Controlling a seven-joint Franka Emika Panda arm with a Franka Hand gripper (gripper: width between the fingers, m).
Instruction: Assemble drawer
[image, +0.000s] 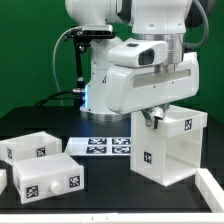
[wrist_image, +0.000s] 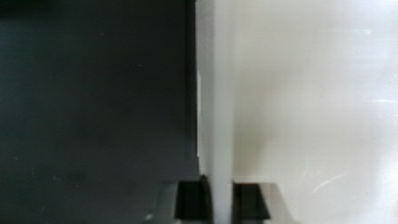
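The large cube-shaped drawer housing (image: 172, 148) stands on the dark table at the exterior view's right, open side to the front. My gripper (image: 150, 119) reaches down onto the housing's top left edge. In the wrist view the gripper (wrist_image: 221, 199) has its two dark fingers (wrist_image: 192, 199) on either side of the housing's thin white wall (wrist_image: 285, 90), shut on it. Two smaller white boxes lie at the exterior view's left: a tagged open box (image: 33, 148) and, in front of it, a knobbed box (image: 46, 181).
The marker board (image: 108, 147) lies flat on the table between the boxes and the housing. A white part (image: 211, 187) shows at the lower right corner. The arm's white base (image: 110, 85) stands behind the marker board.
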